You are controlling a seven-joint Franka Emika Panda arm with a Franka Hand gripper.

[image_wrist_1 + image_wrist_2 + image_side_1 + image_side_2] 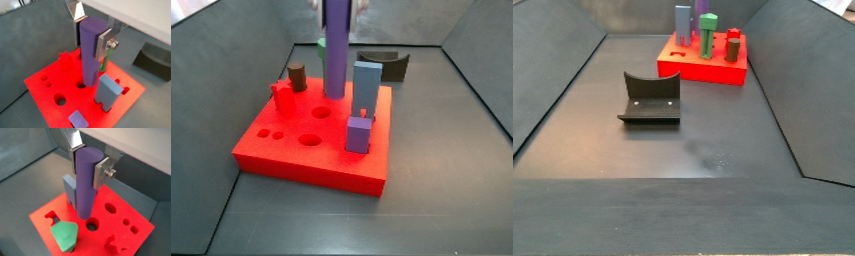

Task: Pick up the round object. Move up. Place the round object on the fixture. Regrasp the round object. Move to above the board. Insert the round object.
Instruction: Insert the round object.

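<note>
Round object: long purple cylinder, upright above the board, clamped near its top between the silver fingers; its lower end hangs above the board, not in a hole.
Gripper: above the board, jaws closed on the round object; in a side view it is cut off by the frame's top edge, so only the fingertips show.
Board: red square slab on the dark floor; in a side view it stands far back, small, its holes hard to make out.
Hidden: the green peg shows only as a sliver behind the gripper finger in a wrist view; clearer elsewhere and.
Around: a tall blue-grey block stands just beside the cylinder; a short purple square block stands nearer the board's edge; a short brown cylinder stands near a far corner, by a red star-shaped peg.
Open holes: several round ones on the board's top — unblocked.
Fixture: dark L-shaped bracket on the floor, well apart from the board, nothing on it.
</note>
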